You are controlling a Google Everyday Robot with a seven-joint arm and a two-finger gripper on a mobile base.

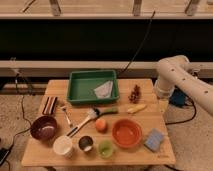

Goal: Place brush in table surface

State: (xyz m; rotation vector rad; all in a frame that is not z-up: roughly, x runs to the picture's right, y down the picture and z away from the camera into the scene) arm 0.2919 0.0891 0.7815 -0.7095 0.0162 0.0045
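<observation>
The brush (pixel 83 122) lies flat on the table surface (pixel 150 153), left of centre. Its whitish bristle head points toward the green vegetable (pixel 108 111) and its dark tip points toward the white cup (pixel 63 145). My white arm (pixel 172 75) reaches in from the right and bends down over the table's right edge. The gripper (pixel 162 104) hangs at its lower end, near the right edge beside the yellow item (pixel 136 108), far from the brush. It holds nothing that I can see.
A green tray (pixel 80 90) with a white sheet sits at the back. Around the brush are a fork (pixel 66 116), an orange ball (pixel 101 124), an orange bowl (pixel 126 133), a dark bowl (pixel 44 127), cups (pixel 86 144), a blue sponge (pixel 154 140) and a dark cluster (pixel 134 93).
</observation>
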